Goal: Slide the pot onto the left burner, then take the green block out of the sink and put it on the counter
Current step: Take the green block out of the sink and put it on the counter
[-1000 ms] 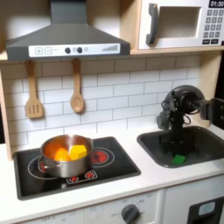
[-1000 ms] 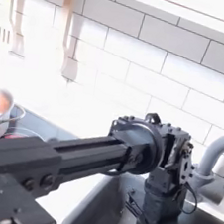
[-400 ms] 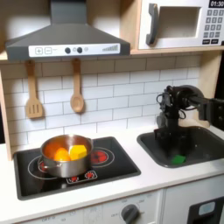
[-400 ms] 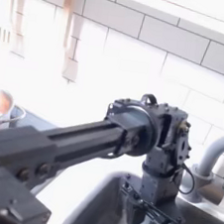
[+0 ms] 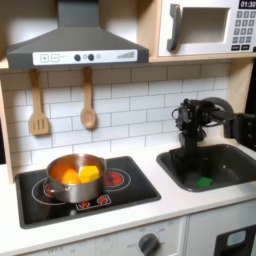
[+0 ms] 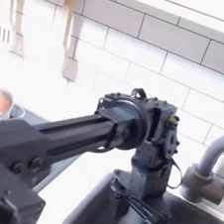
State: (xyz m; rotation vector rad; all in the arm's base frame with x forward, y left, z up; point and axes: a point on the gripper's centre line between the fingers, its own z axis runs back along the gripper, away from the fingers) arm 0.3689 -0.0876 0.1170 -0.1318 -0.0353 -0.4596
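Steel pot [image 5: 76, 176] sits on the left burner of the black cooktop [image 5: 130, 188] in the first exterior view, orange-yellow pieces showing inside it, so the sliding part of the task looks done. What remains is the green block [image 5: 204, 182], which lies on the floor of the dark sink [image 5: 232, 178] toward its front, apart from the walls as far as the picture tells.

The gripper [image 5: 188, 160] hangs pointing down into the basin, to the first exterior view's left of the block and not touching it. In the second exterior view the gripper [image 6: 143, 210] reaches into the sink beside the grey faucet [image 6: 209, 162]; its fingers look spread with nothing between them, though the blur leaves some doubt.

The block is likely light and rigid, a small cube with flat faces, so it should take a firm pinch without crushing. Two opposite side faces, caught near mid-height, seem the best hold; a corner grip could let it twist out. The pale counter [image 5: 190, 204] in front of the sink offers a near place to set it down.
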